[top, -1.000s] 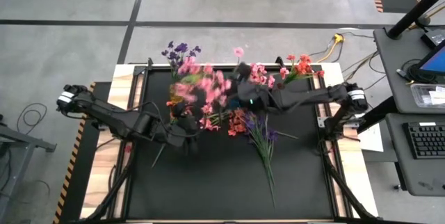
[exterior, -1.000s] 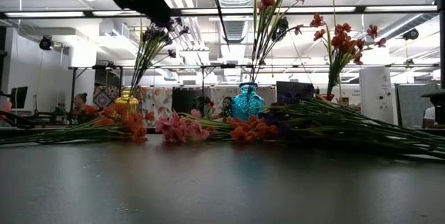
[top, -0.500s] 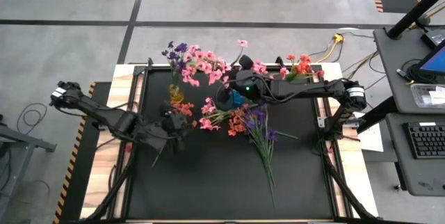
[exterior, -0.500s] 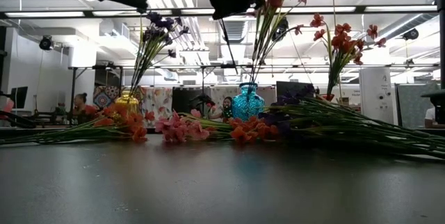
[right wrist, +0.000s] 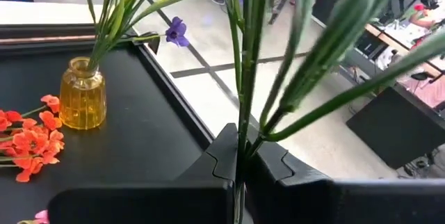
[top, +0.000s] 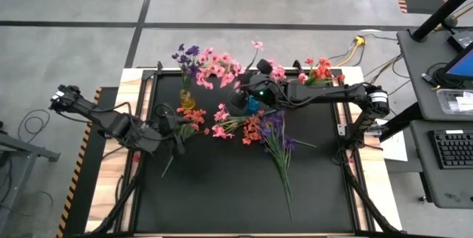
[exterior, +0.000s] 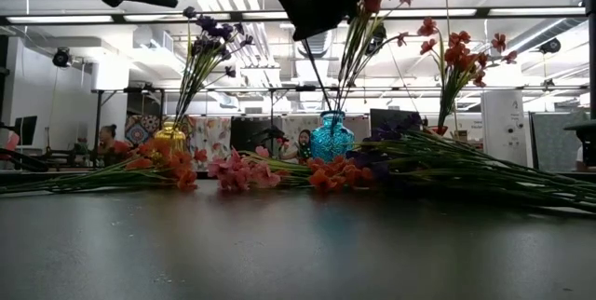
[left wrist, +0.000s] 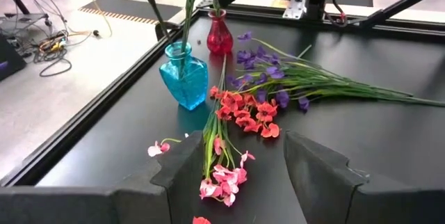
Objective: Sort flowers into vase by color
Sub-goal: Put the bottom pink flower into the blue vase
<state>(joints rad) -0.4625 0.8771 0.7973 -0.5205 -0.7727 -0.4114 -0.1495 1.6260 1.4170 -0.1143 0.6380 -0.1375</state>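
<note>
— Holding what, right now?

— My right pincer (right wrist: 240, 156) is pinched on a pink sprig's (top: 216, 66) stem, above the blue vase (top: 250, 105) at the tabletop's (top: 222, 194) twelve o'clock. My left pincer (left wrist: 236, 172) hangs spread and empty toward nine o'clock, above the loose pink and coral flowers (left wrist: 236, 113).

— What could go wrong?

— I'd say the stem could miss the narrow neck, or drag the stems already standing there and tip the vase. The yellow vase (right wrist: 82, 102) stands close at its ten o'clock.

— Room to move?

— Open tabletop from six to eight o'clock; the far rim (left wrist: 104, 92) runs just behind the vases, so little margin there.
</note>
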